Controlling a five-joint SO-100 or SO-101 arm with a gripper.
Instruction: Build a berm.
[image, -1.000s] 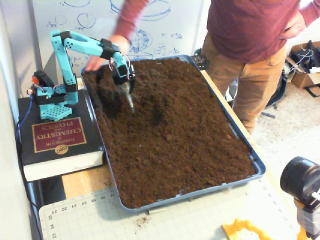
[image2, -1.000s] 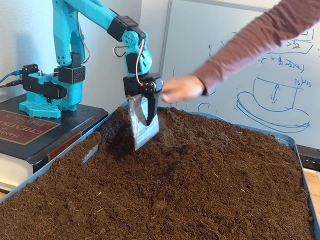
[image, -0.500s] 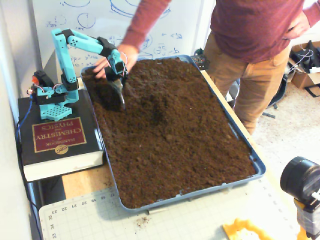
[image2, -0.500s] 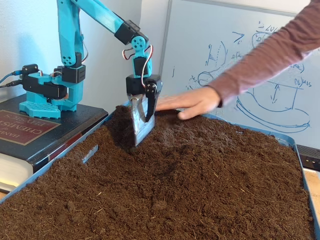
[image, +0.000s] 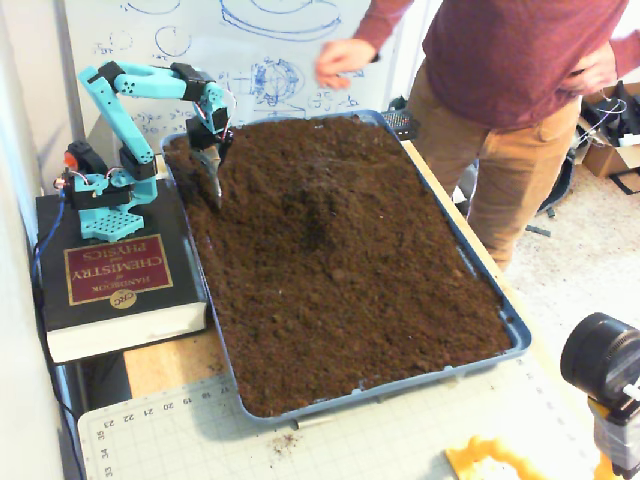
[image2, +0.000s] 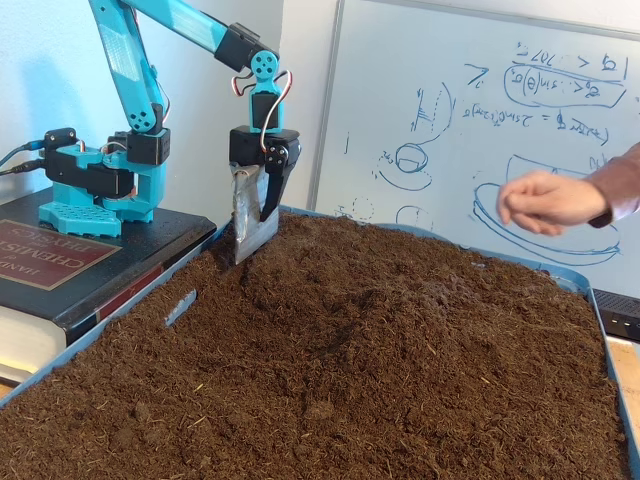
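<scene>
A blue tray (image: 492, 292) (image2: 118, 326) is filled with dark-brown crumbly soil. The soil rises into a rounded berm (image: 290, 150) (image2: 340, 255) at the tray's far end, and a shallow dark hollow (image: 315, 225) lies just in front of it. My teal arm's gripper (image: 213, 178) (image2: 254, 222) hangs at the tray's far left corner in both fixed views. It is shut on a flat metal blade (image2: 246, 210) that points down. The blade's tip is at the soil surface beside the berm's left flank.
A person stands at the tray's far right with a hand (image: 340, 60) (image2: 545, 200) raised off the soil. My base sits on a thick book (image: 110, 270) (image2: 60, 260) left of the tray. A cutting mat (image: 400, 440), a yellow part (image: 490, 462) and a camera (image: 605, 365) lie in front.
The person's hand has pulled away from the soil by the gripper and lifted up to the right. My gripper with the blade has moved back and left to the tray's far left corner.
</scene>
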